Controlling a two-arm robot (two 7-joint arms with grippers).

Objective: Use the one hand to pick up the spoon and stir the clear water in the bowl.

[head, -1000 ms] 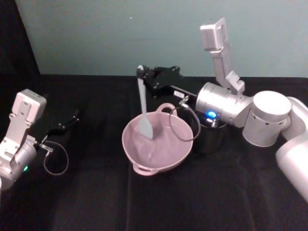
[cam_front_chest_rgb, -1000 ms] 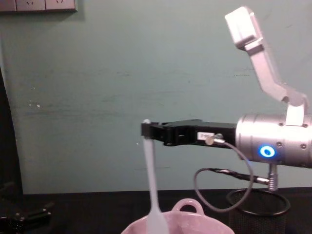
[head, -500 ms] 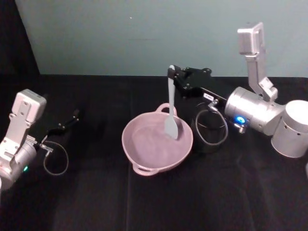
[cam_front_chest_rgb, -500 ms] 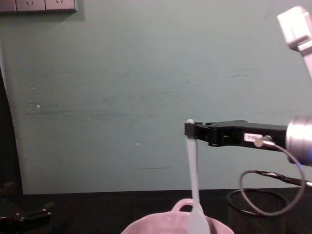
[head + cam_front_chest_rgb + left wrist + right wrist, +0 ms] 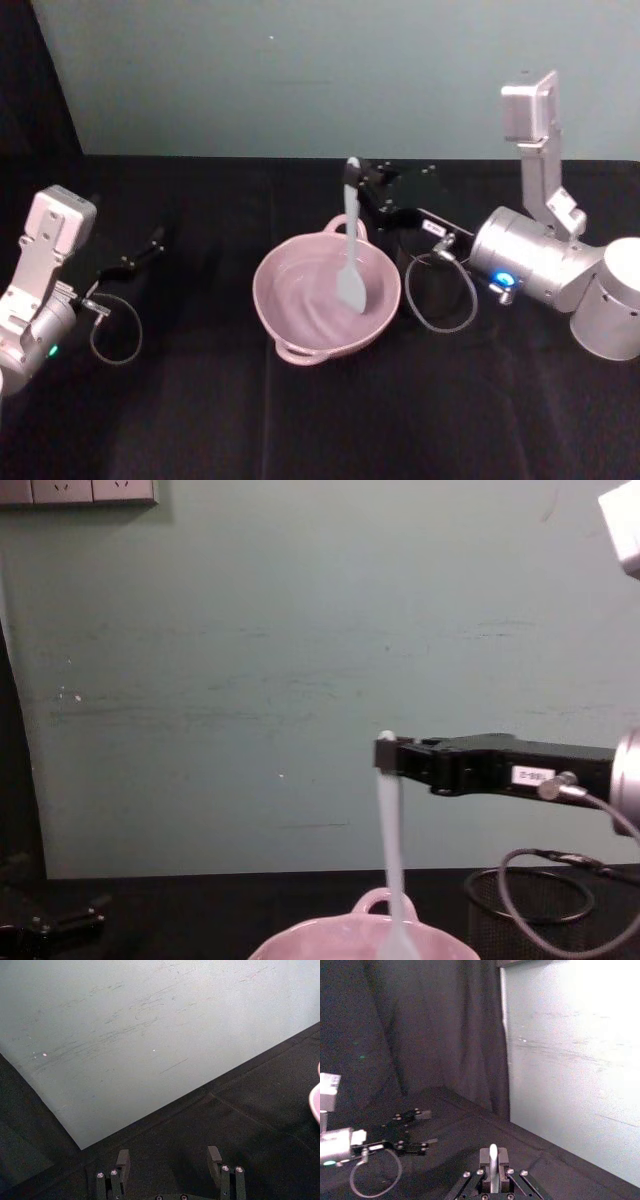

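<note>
Clamped on the handle tip of the spoon (image 5: 350, 235), the right claw (image 5: 353, 175) has swept its scoop from the left of the bowl (image 5: 266, 300) to the right and toward the near side through the clear water (image 5: 310, 300), so stirring looks under way; the left claw (image 5: 169, 1154) idles open on the left.

Pale green wall (image 5: 300, 80) behind a black-draped tabletop (image 5: 200, 420).
Faint scratches mark the wall; a black curtain (image 5: 445, 1035) hangs at its left, white sockets (image 5: 80, 490) high up.
</note>
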